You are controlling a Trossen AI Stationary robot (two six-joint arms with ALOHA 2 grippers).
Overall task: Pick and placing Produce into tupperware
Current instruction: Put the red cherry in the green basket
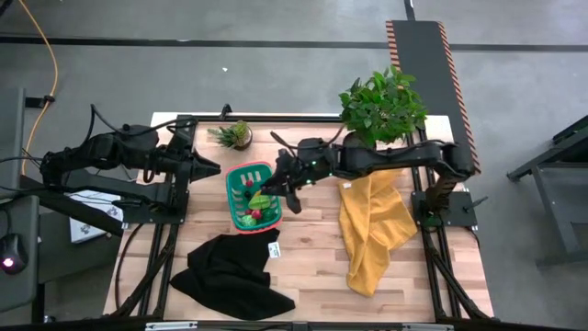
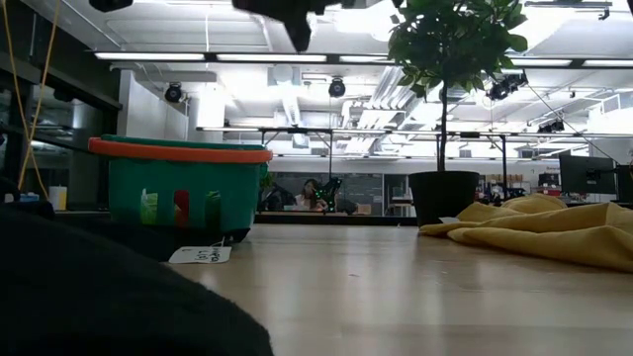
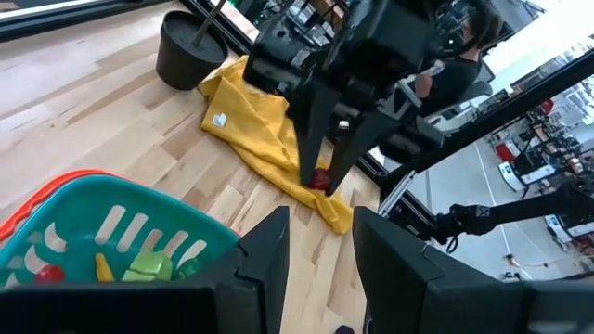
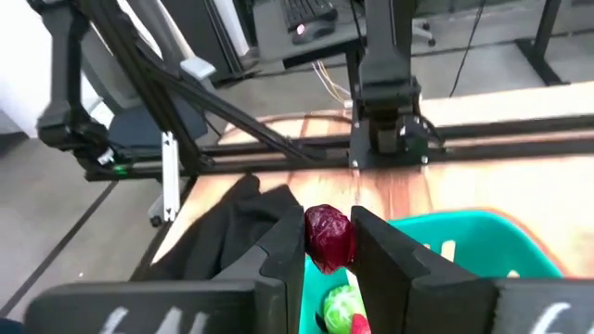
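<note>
At the centre of the high view the right gripper [image 1: 273,190] hangs over the green basket [image 1: 232,188], and its fingers [image 4: 278,255] are closed on a small dark red fruit [image 4: 327,237], pinched at its sides so it hangs between them with the basket's open mouth below. The grip looks deliberate: the piece is tiny, so the fingers stand only narrowly apart, and holding it above the rim rather than beside it means a release should drop it inside and not onto the wooden table [image 1: 312,267]. Several pieces already lie in the basket, among them a light green one [image 4: 340,302], which suggests the task is well along. The left gripper [image 1: 208,167] waits at the left of the high view, just beside the basket's left side, its fingers [image 3: 265,250] parted and holding nothing; it is parked clear of the right arm's path. A black cloth [image 1: 230,271] lies at the lower middle of that view and a yellow cloth [image 1: 372,225] at the right, both away from the drop. A large potted plant [image 1: 384,103] and a small one [image 1: 236,134] stand along the upper edge.
</note>
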